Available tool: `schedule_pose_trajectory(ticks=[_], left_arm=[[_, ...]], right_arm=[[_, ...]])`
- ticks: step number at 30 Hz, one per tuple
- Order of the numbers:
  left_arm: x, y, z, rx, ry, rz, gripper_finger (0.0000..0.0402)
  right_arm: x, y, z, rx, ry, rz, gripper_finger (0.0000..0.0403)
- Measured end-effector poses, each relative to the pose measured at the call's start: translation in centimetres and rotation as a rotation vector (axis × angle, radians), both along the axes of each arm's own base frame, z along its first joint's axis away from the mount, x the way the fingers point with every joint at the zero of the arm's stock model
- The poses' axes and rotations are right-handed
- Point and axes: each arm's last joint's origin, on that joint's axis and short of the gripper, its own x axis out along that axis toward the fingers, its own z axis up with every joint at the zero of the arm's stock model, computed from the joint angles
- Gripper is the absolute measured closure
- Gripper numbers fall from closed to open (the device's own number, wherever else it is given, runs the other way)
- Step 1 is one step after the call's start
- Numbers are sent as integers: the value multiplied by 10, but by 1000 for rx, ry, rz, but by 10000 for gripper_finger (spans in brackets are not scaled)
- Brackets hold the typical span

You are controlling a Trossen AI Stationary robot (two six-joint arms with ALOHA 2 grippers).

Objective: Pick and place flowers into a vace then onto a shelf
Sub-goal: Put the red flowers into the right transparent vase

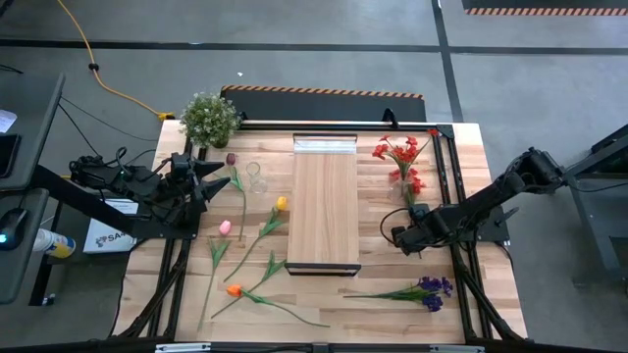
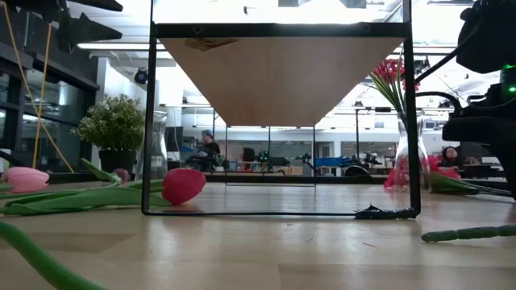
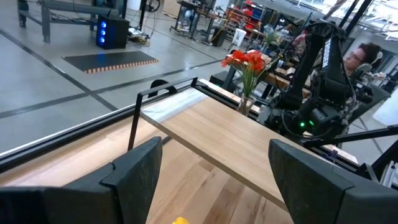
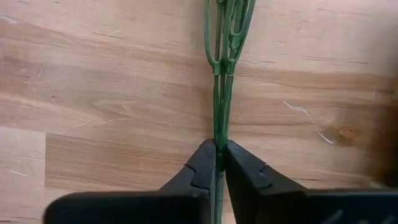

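Red flowers (image 1: 397,152) stand in a glass vase (image 2: 403,157) at the table's far right. More red heads (image 1: 414,183) lie beside it, their green stems (image 4: 221,93) running along the tabletop into my right gripper (image 4: 219,149), which is shut on them and points down. My left gripper (image 3: 214,180) hangs open at the table's left (image 1: 211,176), pointing level toward the shelf (image 1: 326,206). An empty glass vase (image 1: 255,176) stands left of the shelf. Maroon (image 1: 232,159), yellow (image 1: 282,203), pink (image 1: 225,227), orange (image 1: 234,290) and purple (image 1: 432,287) flowers lie flat on the table. My right gripper pinches a thin bundle of green stems (image 4: 219,127) between its two fingertips, below the point where they branch. The fingers come from above, pointing down, one on each side of the bundle. The stems lie along the tabletop, not lifted.
A bushy potted plant (image 1: 209,118) stands at the far left corner. The shelf's black metal frame (image 2: 151,121) rises around the raised board. Bare planks lie between the shelf and the right edge, near my right gripper.
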Motion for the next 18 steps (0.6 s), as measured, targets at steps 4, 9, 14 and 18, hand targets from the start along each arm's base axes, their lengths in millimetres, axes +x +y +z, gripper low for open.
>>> schedule_pose_trajectory(ticks=[4, 9, 14, 18], left_arm=[[0, 0, 0, 0, 0, 0, 76], [0, 0, 0, 1, 0, 0, 76], [0, 0, 0, 1, 1, 0, 76], [0, 0, 0, 1, 1, 0, 76]], right_arm=[[0, 0, 0, 8, 5, -4, 396], [-2, 0, 1, 24, 32, -26, 385], [-4, 0, 1, 32, 44, -30, 395], [-9, -3, 6, 40, 74, -58, 396]])
